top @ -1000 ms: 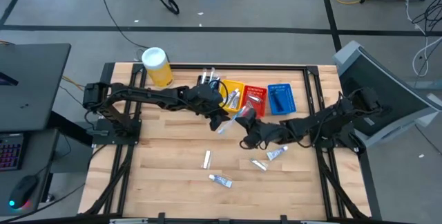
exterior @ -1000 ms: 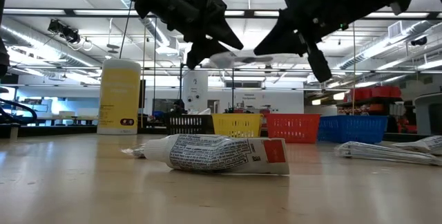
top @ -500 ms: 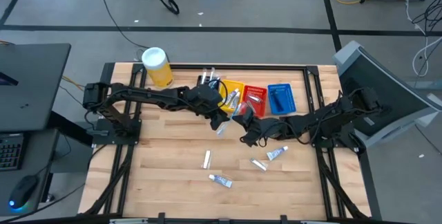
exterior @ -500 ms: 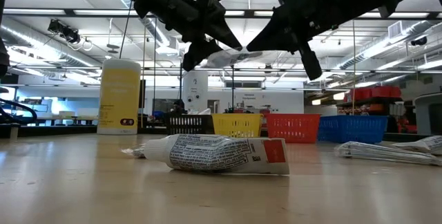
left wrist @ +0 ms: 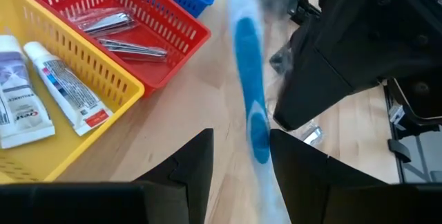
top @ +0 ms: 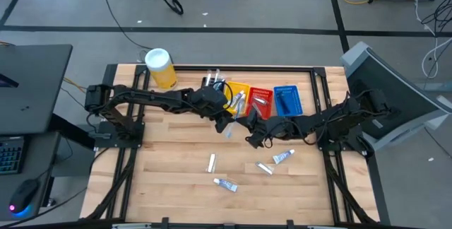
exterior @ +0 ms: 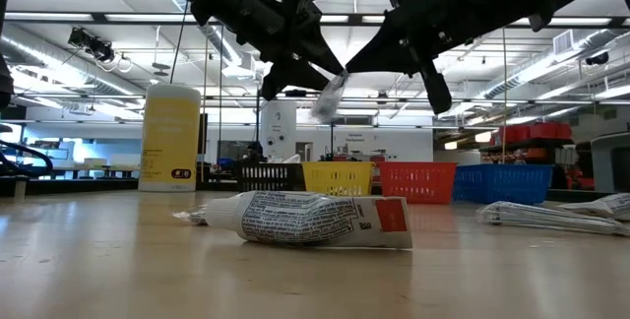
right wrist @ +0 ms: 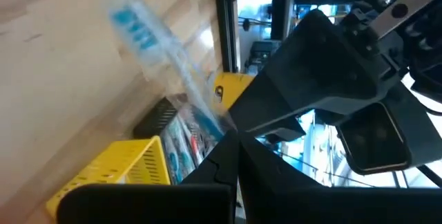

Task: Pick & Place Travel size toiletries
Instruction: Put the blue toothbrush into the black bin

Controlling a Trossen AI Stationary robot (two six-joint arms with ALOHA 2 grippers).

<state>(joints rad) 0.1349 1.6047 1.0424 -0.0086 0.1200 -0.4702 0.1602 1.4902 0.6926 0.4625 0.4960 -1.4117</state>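
The right gripper is holding a wrapped blue toothbrush (left wrist: 248, 99) up in the air, above the worktop (top: 169, 165) and near the yellow basket (top: 239, 96) and red basket (top: 262, 100). The left gripper is waiting just beside it, partly open around the toothbrush. Small white tubes (top: 226, 184) are lying on the worktop.

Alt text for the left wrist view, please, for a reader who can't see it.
A blurred blue-and-white toothbrush stands between the left end effector's fingers, the right arm close behind. On the table, a yellow basket holds white tubes; a red basket holds wrapped items.
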